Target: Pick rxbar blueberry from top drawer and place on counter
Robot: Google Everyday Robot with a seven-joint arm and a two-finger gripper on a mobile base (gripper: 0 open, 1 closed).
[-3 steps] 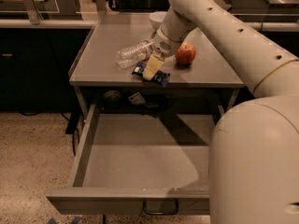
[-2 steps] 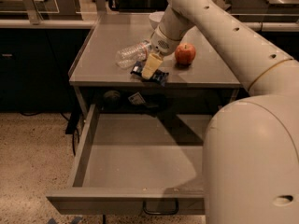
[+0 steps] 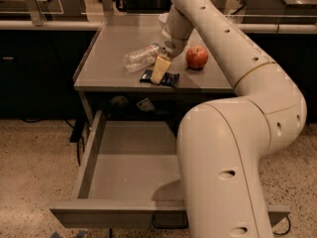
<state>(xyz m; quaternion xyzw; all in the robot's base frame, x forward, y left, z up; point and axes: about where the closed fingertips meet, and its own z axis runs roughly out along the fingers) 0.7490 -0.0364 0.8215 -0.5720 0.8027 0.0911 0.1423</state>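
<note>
camera view, notes on change first: against a second ago the hand [image 3: 160, 69] stands at much the same spot over the front edge of the surface [image 3: 106, 63]. the arm's [image 3: 233, 148] big elbow has swung nearer, covering more of the right side of the top drawer [image 3: 129, 167]. the rxbar blueberry [image 3: 171, 79] reads flatter than before and looks to be resting on the surface.

meaning for the task: the drawer is open and shows no bar on its visible floor. the bar is up on the surface, so the placing looks done or nearly so. letting go and lifting clear seem all that remains.

left to right on the surface:
- clear plastic bottle [image 3: 141, 57] on its side, just behind the bar's left end.
- the bar, dark wrapper, lying flat near the front edge.
- the hand, down on the bar's middle, hiding it there. whether it grips or has released, cannot tell.
- red apple [image 3: 196, 57], just right of the hand and a little further back, apart from the bar.

bar's long axis: runs left to right, nearly parallel to the front edge, with the right end sitting slightly nearer the edge. one end points toward the bottle side, the other below the apple.
</note>
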